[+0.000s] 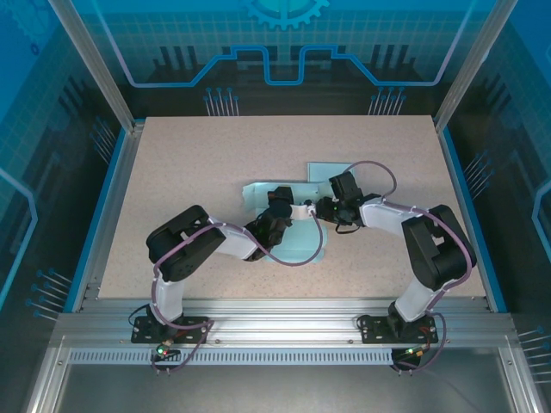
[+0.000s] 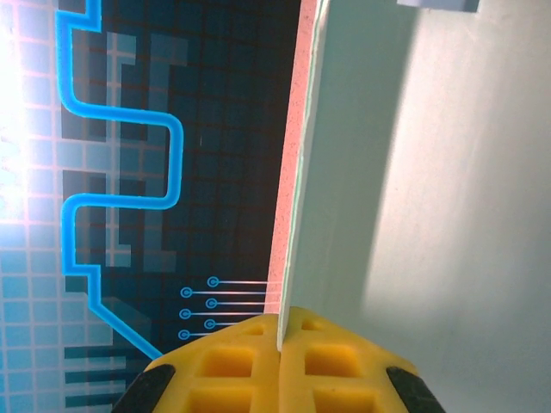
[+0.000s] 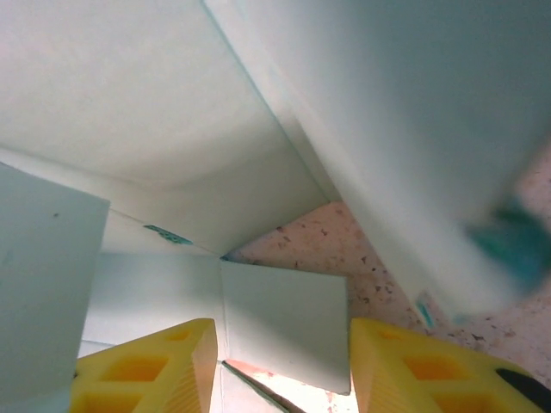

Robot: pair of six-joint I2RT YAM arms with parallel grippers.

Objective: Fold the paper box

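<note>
At the centre of the table (image 1: pixel 198 163), the left gripper (image 2: pixel 279 334) is fully closed, its yellow fingers pinching the thin edge of one panel (image 2: pixel 405 198) of the paper box (image 1: pixel 293 245). That panel stands lifted on edge, and its gripped border runs straight away from the fingertips.

The right gripper (image 3: pixel 280 348) stands partly open, with nothing clamped as far as can be seen. A small flap (image 3: pixel 284 310) lies flat directly ahead of it, in the gap between the two fingers. Larger panels rise above it and to either side. Bare speckled table surface is visible just beyond the flap.

In the overhead view the two grippers meet nearly tip to tip over the middle of the pale sheet. The box lies spread on the table, one portion reaching to the far side behind the right wrist.

Judgement: the box is not yet formed. The flap lies square across the right gripper's line of approach, though which edge is its crease cannot be told. The right arm is the nearer to it, and the left is committed to holding its panel up.
</note>
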